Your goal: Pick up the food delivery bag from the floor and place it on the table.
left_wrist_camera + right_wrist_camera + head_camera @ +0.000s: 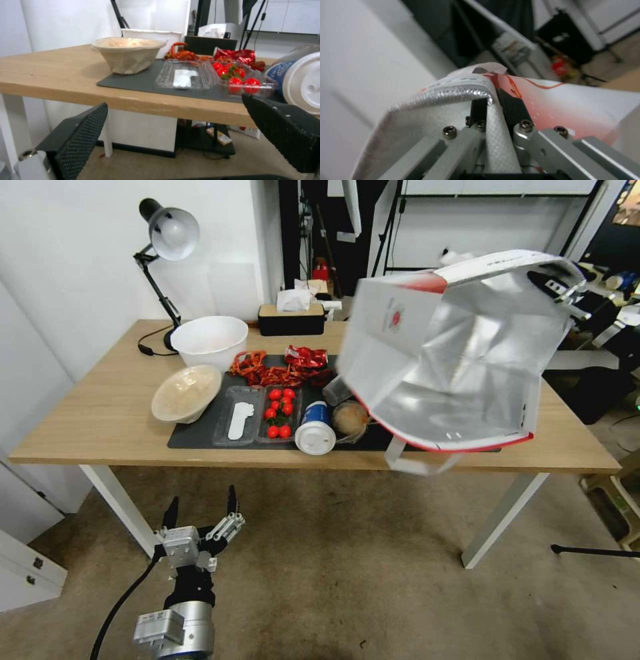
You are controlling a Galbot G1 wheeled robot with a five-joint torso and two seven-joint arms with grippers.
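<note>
The food delivery bag (447, 353) hangs in the air over the right part of the table (87, 413), its open mouth tilted toward me so the silver foil lining shows. A white strap handle (417, 463) dangles past the table's front edge. My right gripper (570, 290) is at the bag's upper right rim, shut on the bag's edge (491, 100). My left gripper (202, 508) is low over the floor (347, 587) in front of the table's left leg, open and holding nothing; its black fingers (80, 135) frame the table edge in the left wrist view.
A dark grey mat (193, 437) carries a beige bowl (185, 393), clear trays, red tomatoes (279, 411), crayfish (267, 370), a tipped lidded cup (315, 428) and a bagged bun (349, 418). A white bowl (209, 340), desk lamp (170, 233) and tissue box (291, 319) stand behind.
</note>
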